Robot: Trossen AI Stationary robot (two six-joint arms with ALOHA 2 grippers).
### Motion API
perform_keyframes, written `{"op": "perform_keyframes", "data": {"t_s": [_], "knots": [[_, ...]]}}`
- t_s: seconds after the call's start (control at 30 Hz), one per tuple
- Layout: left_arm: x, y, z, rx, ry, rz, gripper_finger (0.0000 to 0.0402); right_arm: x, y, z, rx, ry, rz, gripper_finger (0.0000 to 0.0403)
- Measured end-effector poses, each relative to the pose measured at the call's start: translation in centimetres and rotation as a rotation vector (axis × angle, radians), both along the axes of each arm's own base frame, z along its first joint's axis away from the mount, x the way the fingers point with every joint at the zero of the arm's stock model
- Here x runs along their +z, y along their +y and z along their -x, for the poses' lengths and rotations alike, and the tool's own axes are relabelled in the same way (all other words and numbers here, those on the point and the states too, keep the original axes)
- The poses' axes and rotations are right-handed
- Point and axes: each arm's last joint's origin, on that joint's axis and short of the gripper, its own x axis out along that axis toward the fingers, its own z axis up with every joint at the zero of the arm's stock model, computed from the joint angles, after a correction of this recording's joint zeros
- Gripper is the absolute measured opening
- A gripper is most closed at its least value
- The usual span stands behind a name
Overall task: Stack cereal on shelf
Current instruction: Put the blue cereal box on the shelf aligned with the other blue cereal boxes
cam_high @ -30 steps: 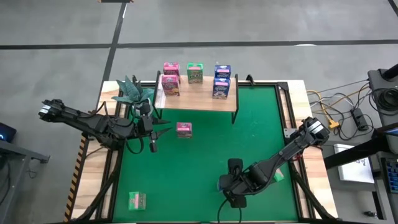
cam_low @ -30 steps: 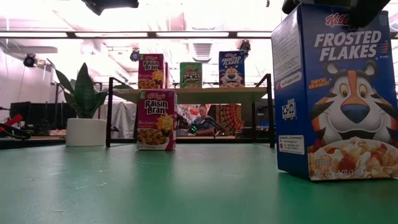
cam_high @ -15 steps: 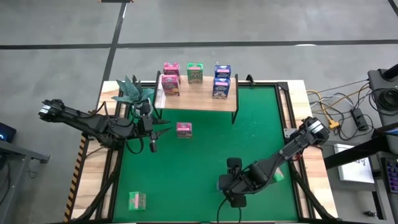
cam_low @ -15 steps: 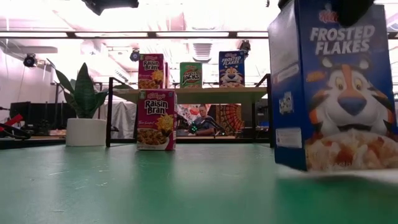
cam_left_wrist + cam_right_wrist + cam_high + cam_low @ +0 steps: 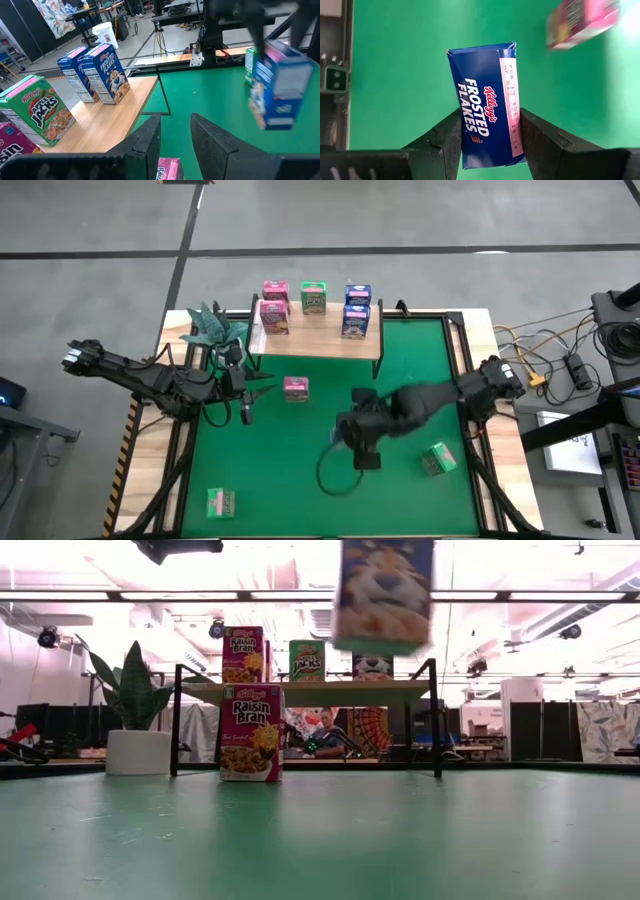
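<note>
At the far left of the counter [image 5: 300, 500], near its front edge, a green cereal box [image 5: 220, 502] lies alone, well apart from everything else. Behind it the left hand [image 5: 245, 414] waits beside the potted plant [image 5: 212, 326], its two fingers spread with nothing between them, as the left wrist view shows. Just right of that hand a pink Raisin Bran box [image 5: 295, 388] stands on the green mat in front of the shelf [image 5: 320, 342]. On the shelf's plank stand five boxes already: two pink ones toward its left end, an Apple Jacks box [image 5: 314, 298] in the middle and two blue ones toward its right. Further right, over the middle of the mat, the right hand [image 5: 487, 142] pinches a blue Frosted Flakes box [image 5: 487, 105] by its two broad faces and carries it clear of the surface; in the low view the box [image 5: 384, 592] hangs high, above shelf level. So the step in hand looks like the carry of this box to the shelf, and the next move would call for bringing it over a free stretch of plank, or squarely above a blue box already there, and lowering it level before letting go. Near the counter's right edge another green box [image 5: 436, 459] lies tilted. The counter has wood borders around the green mat; beyond it are a grey floor, cables at right and a workshop with ceiling lights.
</note>
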Motion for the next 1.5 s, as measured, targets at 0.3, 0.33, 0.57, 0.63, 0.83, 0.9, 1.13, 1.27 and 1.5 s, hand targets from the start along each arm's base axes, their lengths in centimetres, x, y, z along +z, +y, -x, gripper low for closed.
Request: {"op": "perform_keyframes", "data": {"t_s": [0.3, 0.33, 0.57, 0.63, 0.83, 0.9, 1.13, 1.27, 1.5], "knots": [[0.0, 0.0, 0.0, 0.0, 0.0, 0.0, 0.0088, 5.1, -8.7, -0.1, -0.039, -0.072, 0.095, 0.0164], [0.0, 0.0, 0.0, 0.0, 0.0, 0.0, 0.0088, 5.4, -9.7, -0.1, -0.05, -0.074, 0.106, 0.0164], [0.0, 0.0, 0.0, -0.001, 0.001, -0.003, 0.0088, 5.8, -16.1, 0.8, -0.127, -0.029, 0.129, 0.0164], [0.0, 0.0, 0.0, -0.002, 0.003, -0.007, 0.0088, 5.7, -17.5, 1.1, -0.138, -0.011, 0.112, 0.0164], [0.0, 0.0, 0.0, -0.002, 0.003, -0.008, 0.0088, 4.9, -20.1, 1.5, -0.154, 0.024, 0.097, 0.0164], [0.0, 0.0, 0.0, -0.002, 0.003, -0.008, 0.0088, 4.8, -20.5, 1.6, -0.155, 0.032, 0.101, 0.0164], [0.0, 0.0, 0.0, -0.004, 0.005, -0.016, 0.0088, 4.2, -21.3, 1.8, -0.157, 0.064, 0.105, 0.0164], [0.0, 0.0, 0.0, -0.004, 0.005, -0.016, 0.0088, 4.1, -21.4, 1.7, -0.143, 0.071, 0.111, 0.0164], [0.0, 0.0, 0.0, -0.004, 0.005, -0.016, 0.0088, 4.2, -21.5, 1.5, -0.153, 0.05, 0.15, 0.0164]]}}
